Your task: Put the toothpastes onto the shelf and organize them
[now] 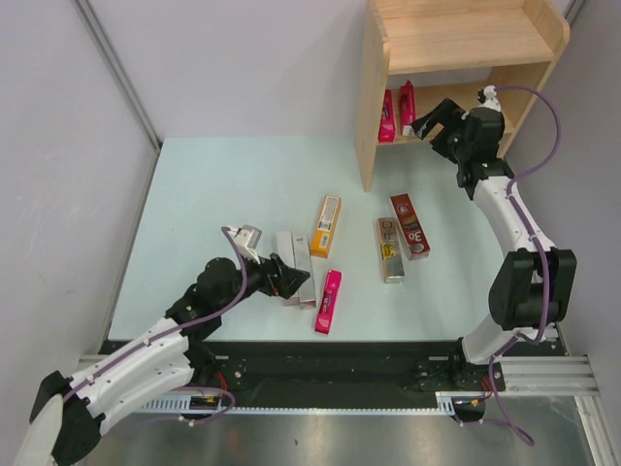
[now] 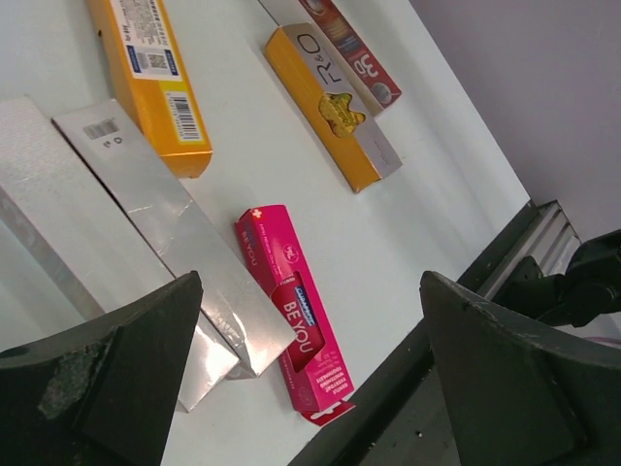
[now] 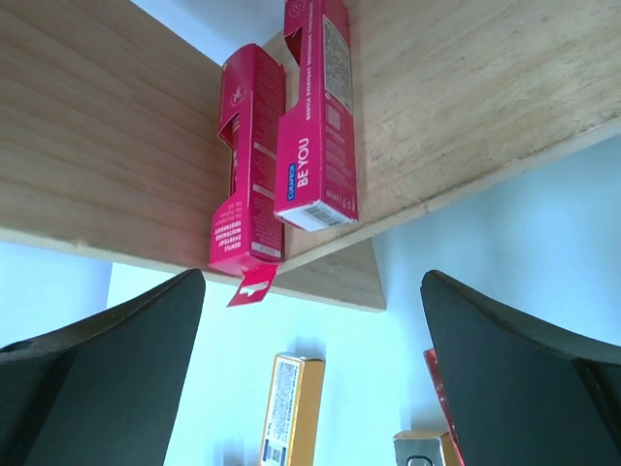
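Grey plain walls stand around a pale blue-white table. At its far right corner is the light natural-wood shelf with two flat boards. On the lower board, close to the left side panel, two magenta-pink slim cartons of toothpaste are already placed side by side. The right wrist view shows that one of them reaches a little over the front edge of the board, with its end flap hanging open. The right gripper hangs just in front of them with its fingers spread wide and nothing between them.

Six cartons are not yet placed and lie flat on the table. Two silver-grey cartons lie side by side. There is also an orange-yellow carton, and a gold-tan carton just beside a dark red carton. A third magenta-pink carton lies nearest to the arms. The left gripper hovers over the near ends of the silver pair, its fingers fully apart and holding nothing.

I judge the task to be about one quarter done. The upper board carries nothing, as far as I can see.
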You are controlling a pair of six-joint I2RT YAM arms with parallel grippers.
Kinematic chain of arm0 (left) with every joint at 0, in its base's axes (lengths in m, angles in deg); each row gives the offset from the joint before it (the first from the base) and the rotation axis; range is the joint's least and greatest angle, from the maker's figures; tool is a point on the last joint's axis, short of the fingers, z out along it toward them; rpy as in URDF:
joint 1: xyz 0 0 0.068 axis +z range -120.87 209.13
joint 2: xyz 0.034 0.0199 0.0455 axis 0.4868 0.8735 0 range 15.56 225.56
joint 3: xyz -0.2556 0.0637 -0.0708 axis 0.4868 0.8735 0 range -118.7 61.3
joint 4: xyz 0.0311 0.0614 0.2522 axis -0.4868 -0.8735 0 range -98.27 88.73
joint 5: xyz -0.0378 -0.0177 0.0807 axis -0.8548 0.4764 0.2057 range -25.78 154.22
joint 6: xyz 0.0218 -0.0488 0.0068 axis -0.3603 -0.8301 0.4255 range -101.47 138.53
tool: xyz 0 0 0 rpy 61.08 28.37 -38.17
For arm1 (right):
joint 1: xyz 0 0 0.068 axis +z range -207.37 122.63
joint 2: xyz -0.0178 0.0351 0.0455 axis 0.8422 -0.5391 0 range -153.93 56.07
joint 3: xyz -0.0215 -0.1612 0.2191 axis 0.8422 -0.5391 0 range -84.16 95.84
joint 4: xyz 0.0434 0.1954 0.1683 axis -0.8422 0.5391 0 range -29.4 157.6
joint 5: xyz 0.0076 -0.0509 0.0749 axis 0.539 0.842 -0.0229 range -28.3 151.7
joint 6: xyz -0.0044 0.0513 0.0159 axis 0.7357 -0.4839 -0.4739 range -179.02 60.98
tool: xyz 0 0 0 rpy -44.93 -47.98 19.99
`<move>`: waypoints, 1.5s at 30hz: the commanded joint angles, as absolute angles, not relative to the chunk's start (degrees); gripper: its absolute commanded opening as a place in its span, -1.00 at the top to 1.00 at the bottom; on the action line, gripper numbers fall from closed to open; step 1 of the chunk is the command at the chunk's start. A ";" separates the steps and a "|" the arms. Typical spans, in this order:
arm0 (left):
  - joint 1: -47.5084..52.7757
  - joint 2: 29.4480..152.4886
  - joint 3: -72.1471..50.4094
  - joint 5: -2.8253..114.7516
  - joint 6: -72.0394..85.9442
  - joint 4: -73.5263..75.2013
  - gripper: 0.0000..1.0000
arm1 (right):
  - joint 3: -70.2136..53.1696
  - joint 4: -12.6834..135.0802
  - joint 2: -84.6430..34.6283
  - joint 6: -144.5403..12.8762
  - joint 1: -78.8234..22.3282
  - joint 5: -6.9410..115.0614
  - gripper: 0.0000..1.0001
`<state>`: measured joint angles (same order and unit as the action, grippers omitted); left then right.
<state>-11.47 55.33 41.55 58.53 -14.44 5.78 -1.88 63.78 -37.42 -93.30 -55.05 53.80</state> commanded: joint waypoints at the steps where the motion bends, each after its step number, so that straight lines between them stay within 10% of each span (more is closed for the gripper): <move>1: -13.14 57.39 37.49 56.67 -14.43 5.59 -0.99 | -3.29 65.34 -32.44 -91.19 -53.86 56.60 -0.99; 45: -32.04 110.12 1.01 81.80 -14.25 -20.07 -0.68 | -44.69 79.15 13.62 -92.94 -34.35 67.50 -0.96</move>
